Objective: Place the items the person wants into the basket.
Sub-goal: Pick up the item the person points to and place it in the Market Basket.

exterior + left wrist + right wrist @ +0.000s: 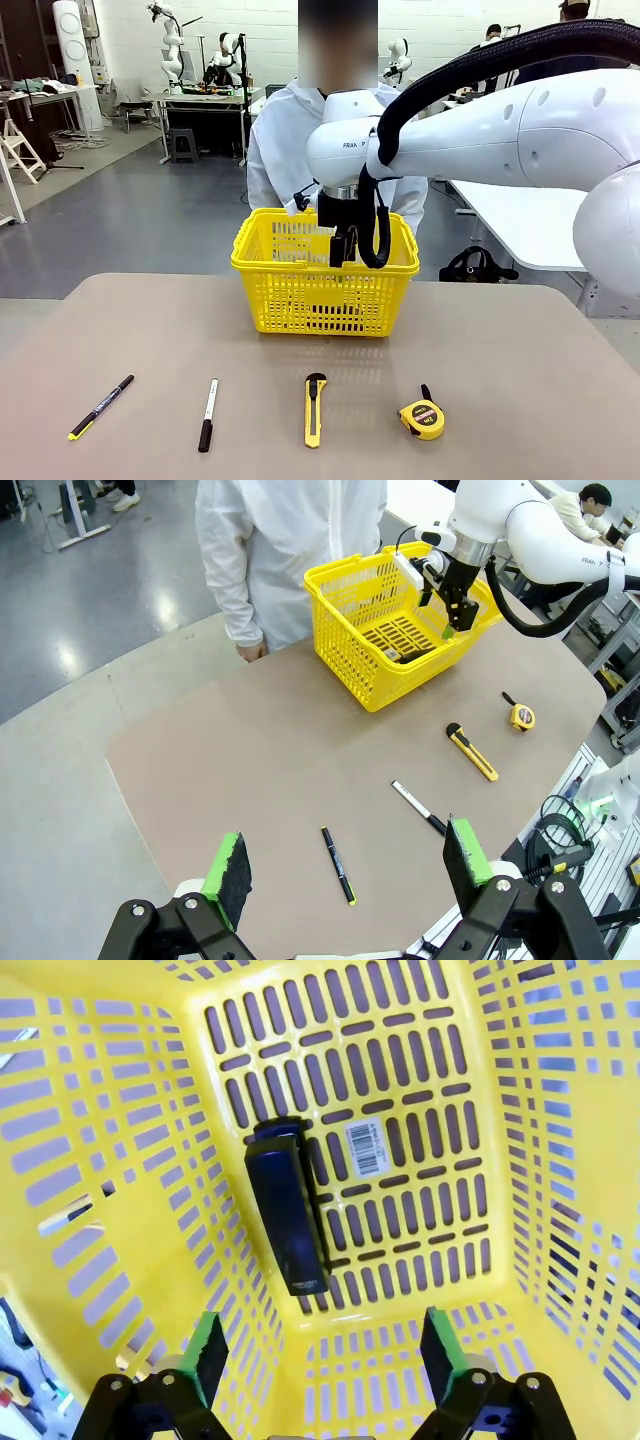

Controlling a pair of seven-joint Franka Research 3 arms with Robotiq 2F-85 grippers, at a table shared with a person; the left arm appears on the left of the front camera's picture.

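Note:
The yellow basket (300, 300) stands at the table's far middle, in front of the person (285, 130) in a white jacket. My right gripper (345, 250) hangs open just inside its rim. In the right wrist view its fingers (207, 1350) stand apart above the basket floor (420, 1160), where a black oblong object (288, 1210) lies free. Near the front edge lie the black pen with a yellow tip (100, 407) and the white marker with a black cap (207, 414). My left gripper (347, 875) is open, high above the pens (338, 865).
A yellow utility knife (315, 408) and a yellow tape measure (422, 418) lie to the right of the pens. The person's hand (250, 652) rests at the far table edge. Bare tabletop lies between the basket and the row of tools.

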